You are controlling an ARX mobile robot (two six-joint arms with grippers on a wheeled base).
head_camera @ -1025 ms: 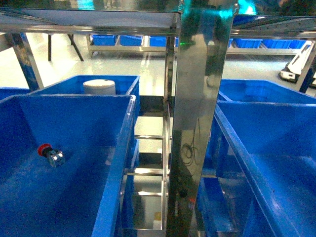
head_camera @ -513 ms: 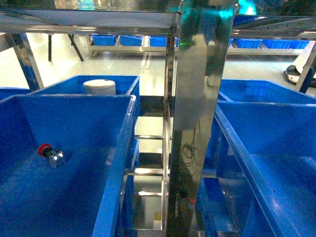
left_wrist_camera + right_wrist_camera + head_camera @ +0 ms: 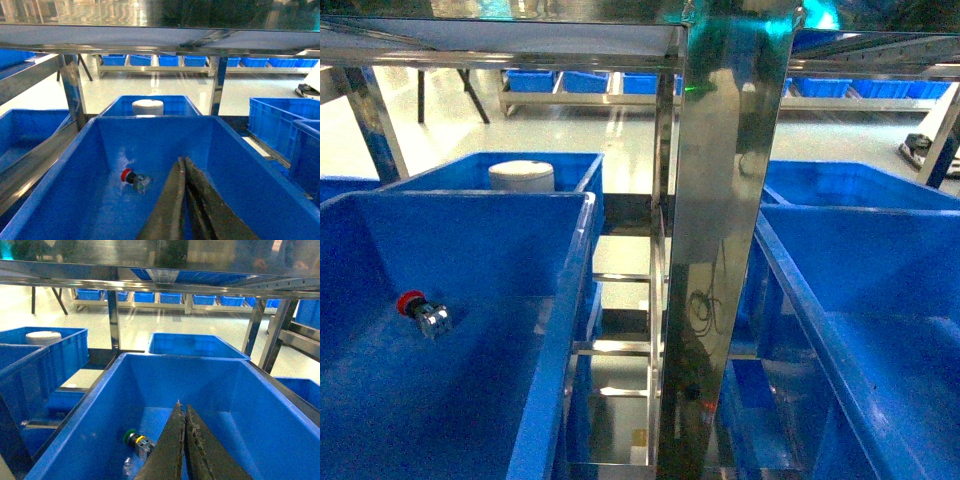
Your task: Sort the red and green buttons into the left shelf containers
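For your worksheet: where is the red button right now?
The red button lies on the floor of the near left blue bin, in the head view's lower left.

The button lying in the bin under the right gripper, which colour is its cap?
Green. The button shows best in the right wrist view.

Both hands (image 3: 183, 162) (image 3: 182, 410) closed, empty.

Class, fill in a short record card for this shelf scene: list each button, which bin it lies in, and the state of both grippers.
red-capped push button: lies on the floor of the large blue plastic bin under the left gripper
green-capped push button: lies on the floor of the right-hand blue bin
white cylindrical roll: in the bin behind
left gripper: shut, empty
right gripper: shut, empty
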